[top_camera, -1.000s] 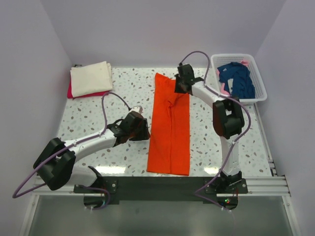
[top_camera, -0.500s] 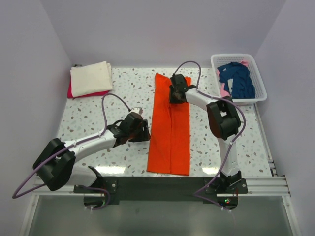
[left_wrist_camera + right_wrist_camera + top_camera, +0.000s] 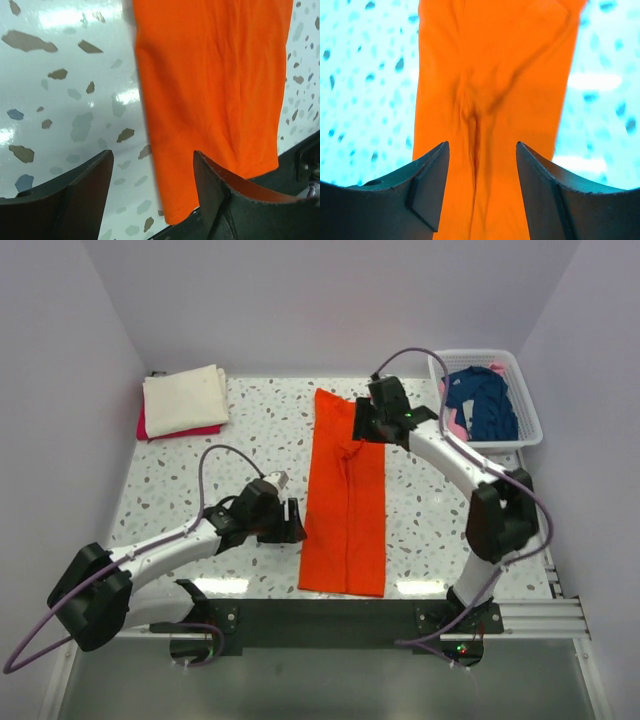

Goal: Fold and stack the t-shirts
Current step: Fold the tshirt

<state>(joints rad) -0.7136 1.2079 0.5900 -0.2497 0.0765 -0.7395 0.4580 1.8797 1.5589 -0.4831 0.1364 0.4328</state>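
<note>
Hovering, perhaps: right gripper point(image 3: 480, 146), jaws apart

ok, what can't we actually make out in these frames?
- Top view: red shirt mostly hidden under cream shirt.
- Top view: basket contents under navy shirt hidden.
- Top view: right claw covers part of the orange shirt, far end.
- Both wrist views: orange shirt cut off by frame edges.
</note>
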